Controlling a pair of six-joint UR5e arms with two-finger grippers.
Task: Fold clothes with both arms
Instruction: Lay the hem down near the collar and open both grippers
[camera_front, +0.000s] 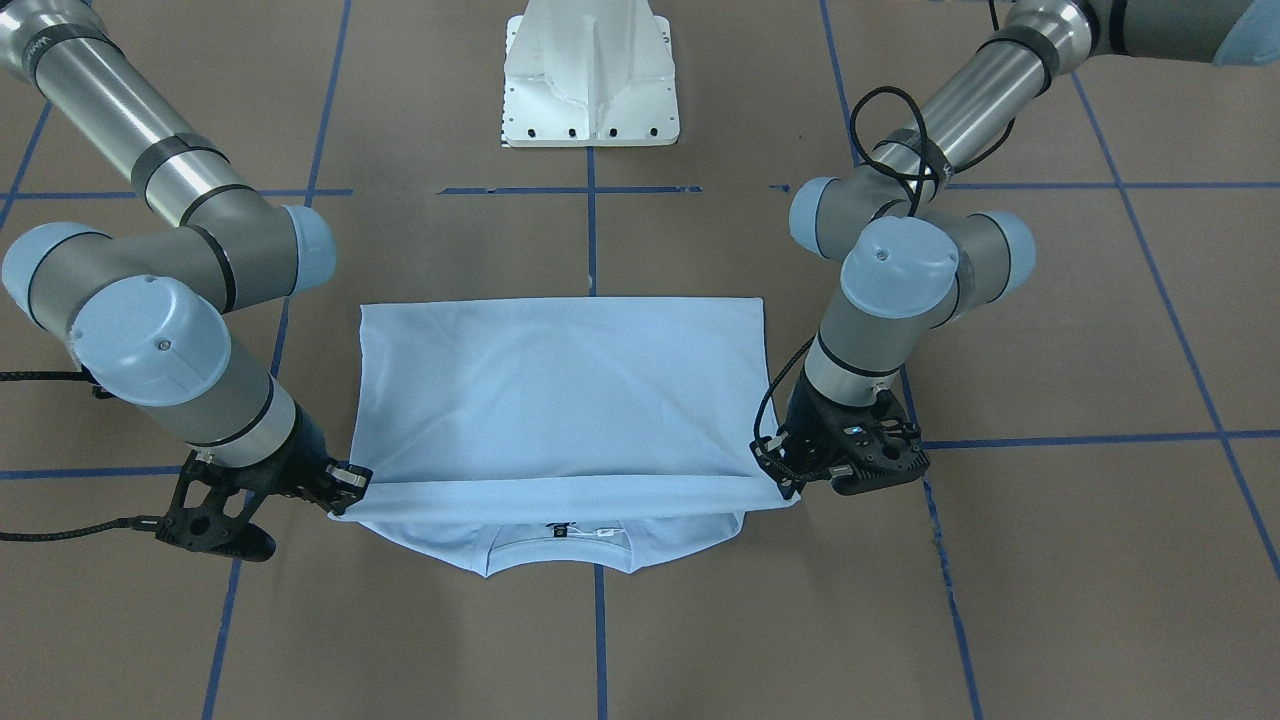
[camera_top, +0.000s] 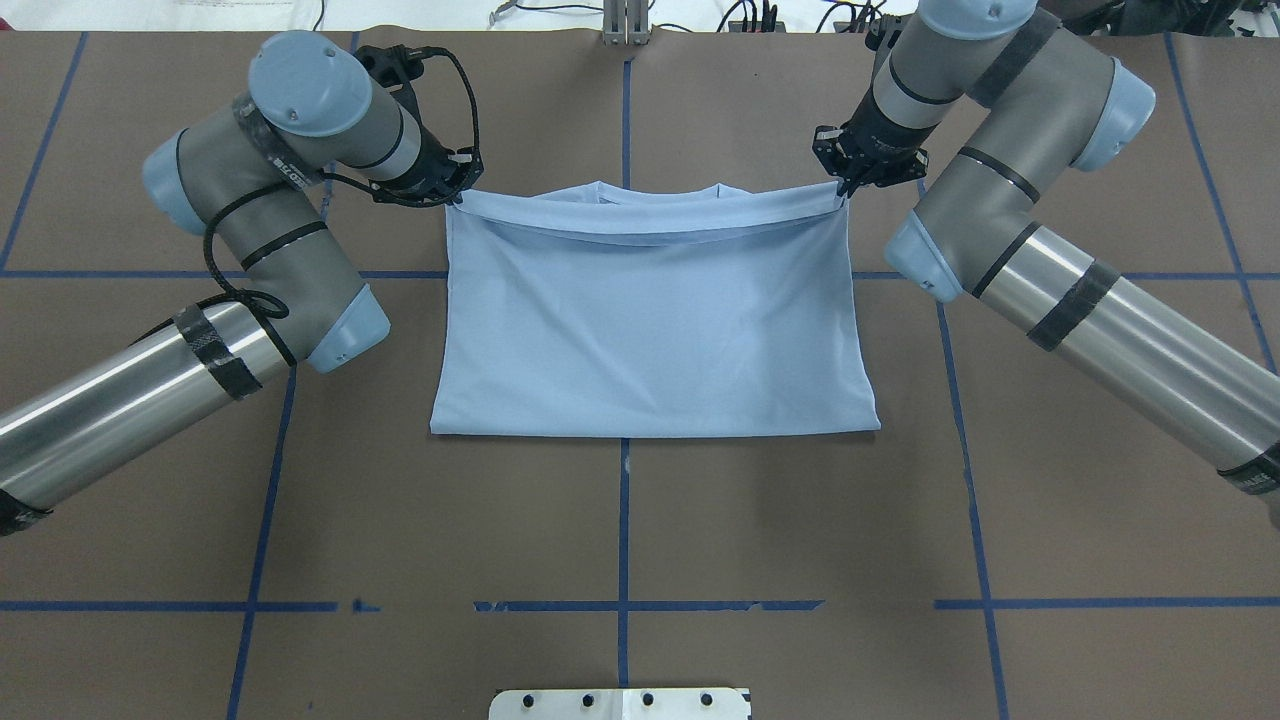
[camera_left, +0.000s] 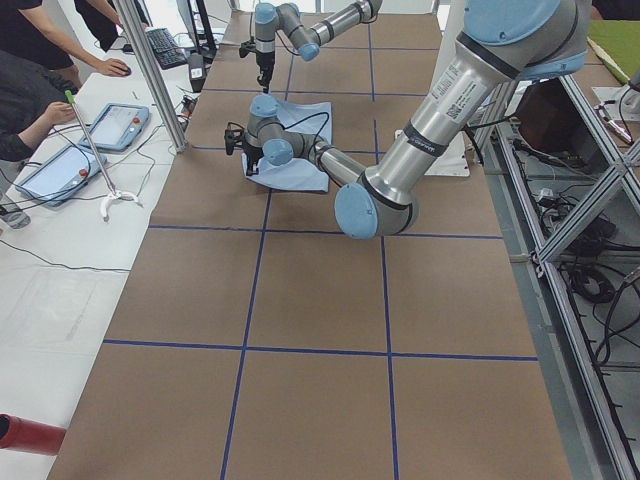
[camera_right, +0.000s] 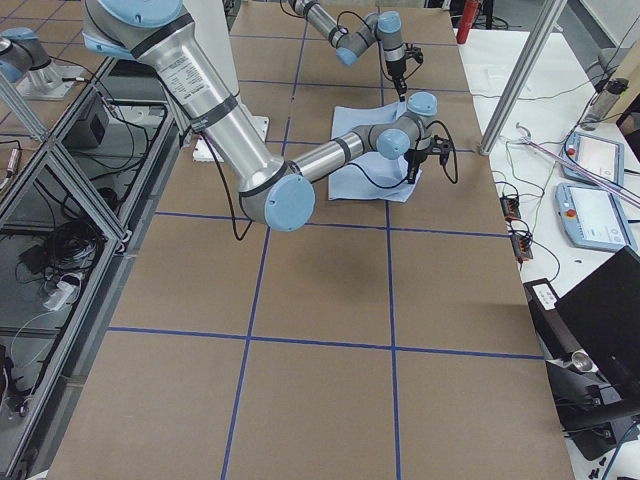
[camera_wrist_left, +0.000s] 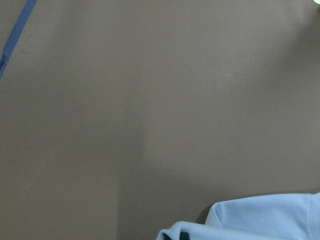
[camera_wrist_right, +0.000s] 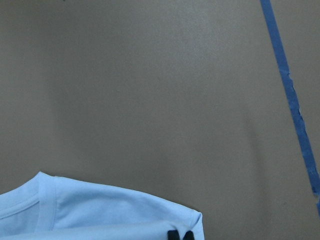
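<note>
The left end effector (camera_top: 452, 194) and right end effector (camera_top: 843, 187), seemingly pinching T-shirt (camera_top: 650, 330) hem corners, should lower together, keeping the edge taut.

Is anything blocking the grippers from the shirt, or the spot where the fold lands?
Nothing visible. The left gripper and right gripper each pinch a T-shirt corner; only its own collar end lies under the folded edge.
</note>
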